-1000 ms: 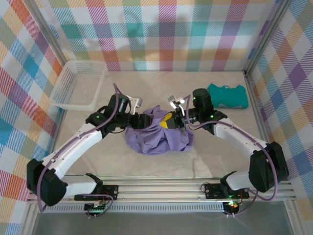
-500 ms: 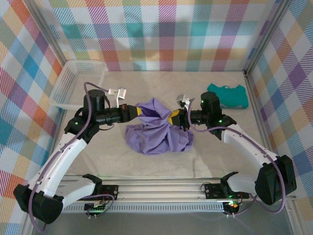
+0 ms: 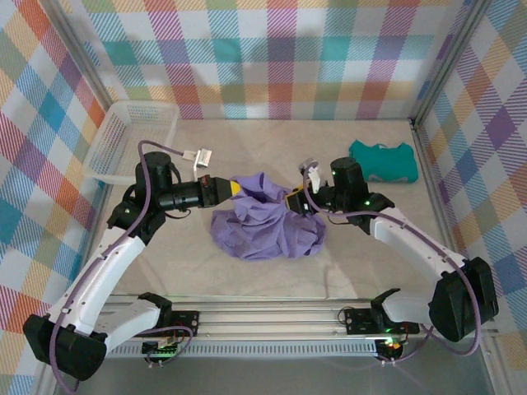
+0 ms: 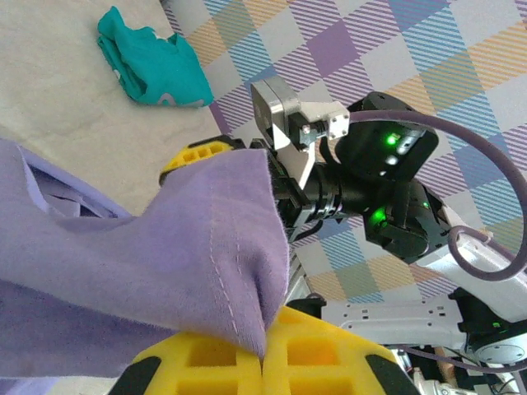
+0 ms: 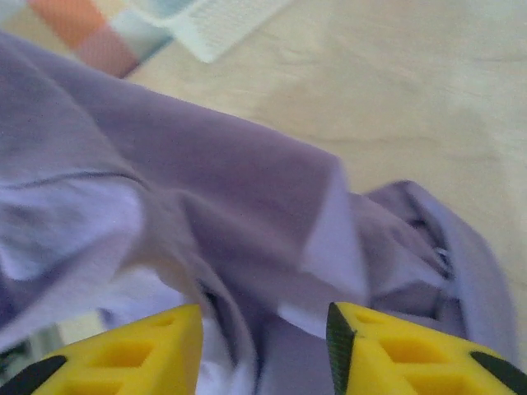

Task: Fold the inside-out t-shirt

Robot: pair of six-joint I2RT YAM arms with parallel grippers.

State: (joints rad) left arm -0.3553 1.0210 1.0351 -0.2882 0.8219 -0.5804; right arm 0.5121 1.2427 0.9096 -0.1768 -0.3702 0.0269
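At the centre of the pale desk point(image 3: 272, 276), the inside-out t-shirt point(image 3: 263, 224) lies in a crumpled lavender heap, its upper edge drawn up between two robot arms. The left gripper point(image 3: 233, 188) reaches in from the left. In the left wrist view, its yellow fingers point(image 4: 214, 366) are pressed together on a seamed fold of the purple cloth. The right gripper point(image 3: 293, 200) meets the garment from the opposite side. In the right wrist view, its yellow fingers point(image 5: 140, 346) stand partly apart with the fabric lying beyond them. The cloth spans from one gripper to the other, while most of the shirt rests on the desk below, toward the near edge.

A smaller teal garment point(image 3: 383, 160) sits well apart at the far right of the desk, near the wall. A white mesh basket point(image 3: 132, 140) stands in the far left corner, tilted against the checked wall. Plaid panels in pastel colours enclose the desk on three sides.
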